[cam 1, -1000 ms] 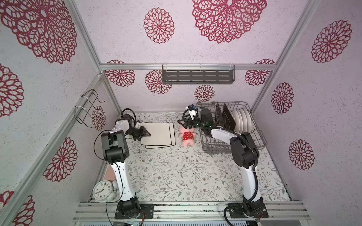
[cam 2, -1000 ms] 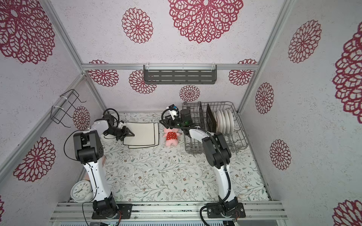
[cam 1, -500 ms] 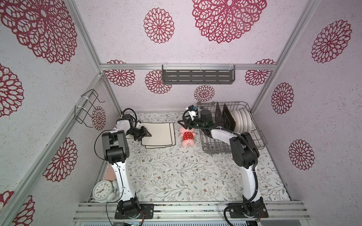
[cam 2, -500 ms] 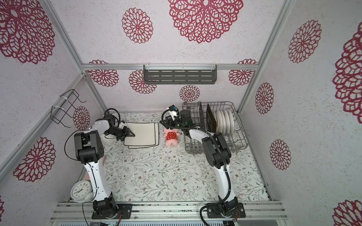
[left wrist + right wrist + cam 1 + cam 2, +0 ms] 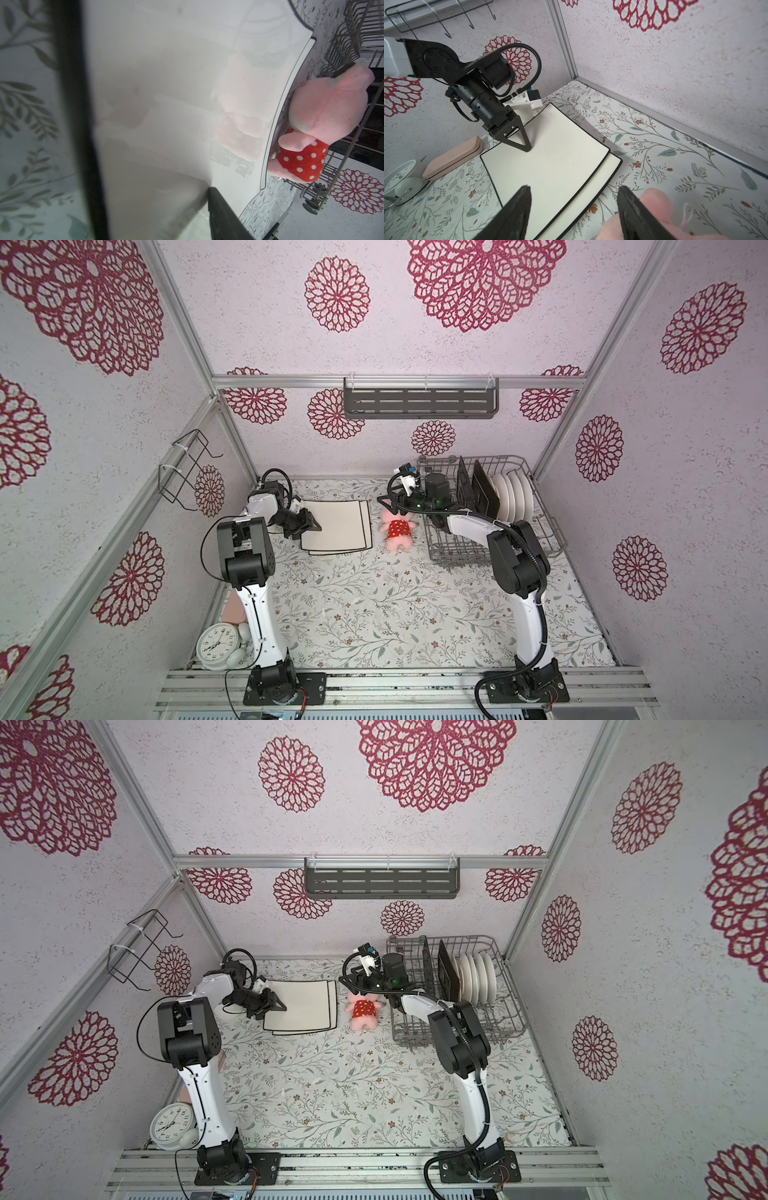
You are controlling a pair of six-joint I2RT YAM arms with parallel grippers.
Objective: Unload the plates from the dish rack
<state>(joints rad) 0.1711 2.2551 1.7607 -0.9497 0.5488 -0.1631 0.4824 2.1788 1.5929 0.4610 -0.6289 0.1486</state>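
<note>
Already unloaded: two cream square plates (image 5: 338, 526), stacked flat on the desk (image 5: 374, 601), the top one slightly offset.
Left in dish rack (image 5: 498, 457): two dark square plates (image 5: 478, 494) and several round white plates (image 5: 513, 499), all upright between the tines.
Progress: judged under halfway; the larger share remains racked.
Left hand (image 5: 311, 526): fingers astride the stack's left edge, upper finger resting on the top cream plate; gripping or slack, cannot tell.
Right hand (image 5: 386, 502): jaws apart and empty, above the plush toy (image 5: 399, 529), between stack and rack; it faces the stack, with the dark plates near, behind its wrist.
</note>
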